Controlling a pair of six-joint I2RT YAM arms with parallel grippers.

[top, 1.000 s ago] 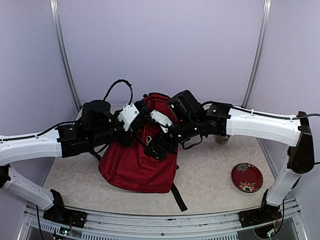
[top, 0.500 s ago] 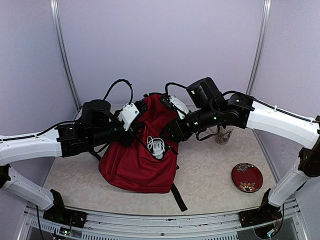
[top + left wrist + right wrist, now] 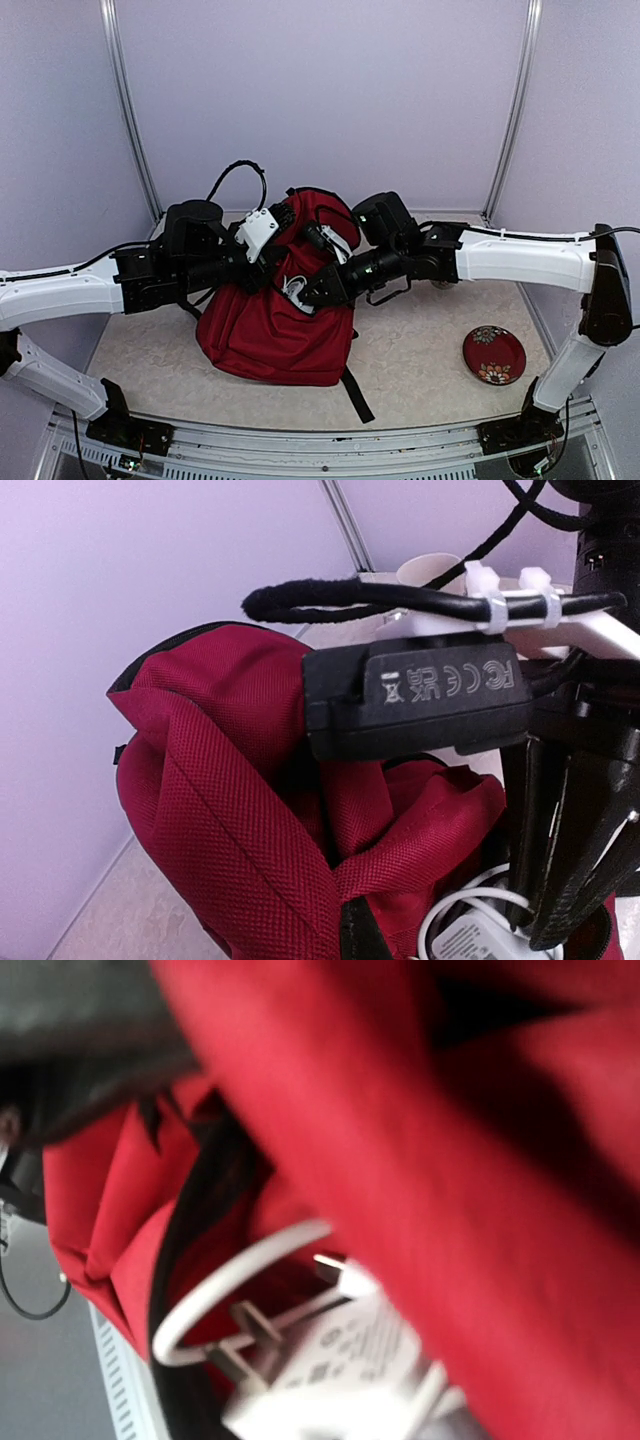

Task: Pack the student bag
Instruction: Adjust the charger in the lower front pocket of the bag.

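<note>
The student bag [image 3: 270, 335] is a big dark-red backpack lying mid-table with its top raised. My left gripper [image 3: 280, 222] is shut on the fabric of its upper edge and holds the opening up; in the left wrist view the red cloth [image 3: 230, 810] bunches toward the bottom centre. A white charger with a looped cable [image 3: 293, 290] sits in the bag's open mouth, and shows again as charger [image 3: 475, 940] and blurred charger [image 3: 340, 1360]. My right gripper [image 3: 308, 290] is down at the charger. Its fingers show at the charger in the left wrist view.
A red patterned plate [image 3: 494, 354] lies on the table at the right front. A black strap [image 3: 355, 390] trails from the bag toward the near edge. The right arm's black camera housing [image 3: 420, 695] hangs close above the bag's opening. Purple walls enclose the back and sides.
The right gripper lifted away from the bag, leaving the charger in its mouth, then came back down onto the charger. The left gripper kept its hold.
</note>
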